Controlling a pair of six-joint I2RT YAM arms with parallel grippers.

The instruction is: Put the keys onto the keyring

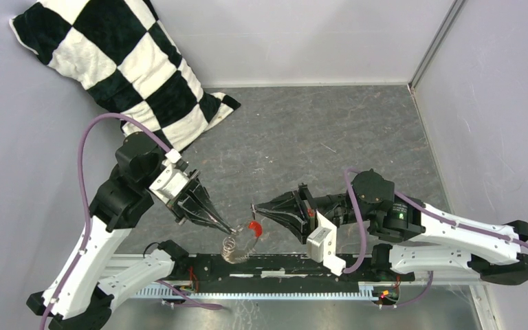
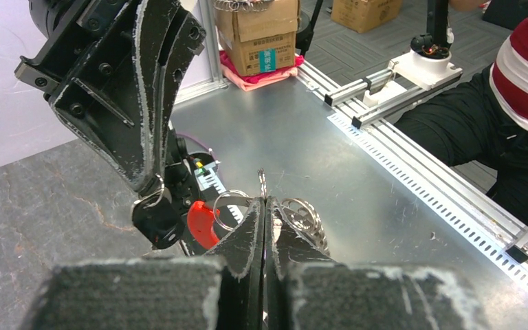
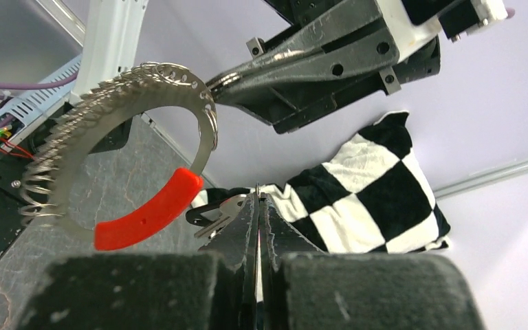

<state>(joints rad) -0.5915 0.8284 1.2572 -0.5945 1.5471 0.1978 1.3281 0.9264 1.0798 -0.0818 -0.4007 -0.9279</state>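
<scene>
While mostly silvery, keyring [image 3: 103, 110] wears red tag [image 3: 148, 210].

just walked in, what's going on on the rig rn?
Key threading, not done yet. The left hand is shut on the keyring and holds it up in the air, its red tag at the lower end. The right hand pinches the small black-headed key close beside the ring. The key looks apart from the ring, not on it.

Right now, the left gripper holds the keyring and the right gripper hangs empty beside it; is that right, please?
Not quite: the right gripper is not empty but shut on the key, as the right wrist view shows. The left gripper does hold the keyring.
</scene>
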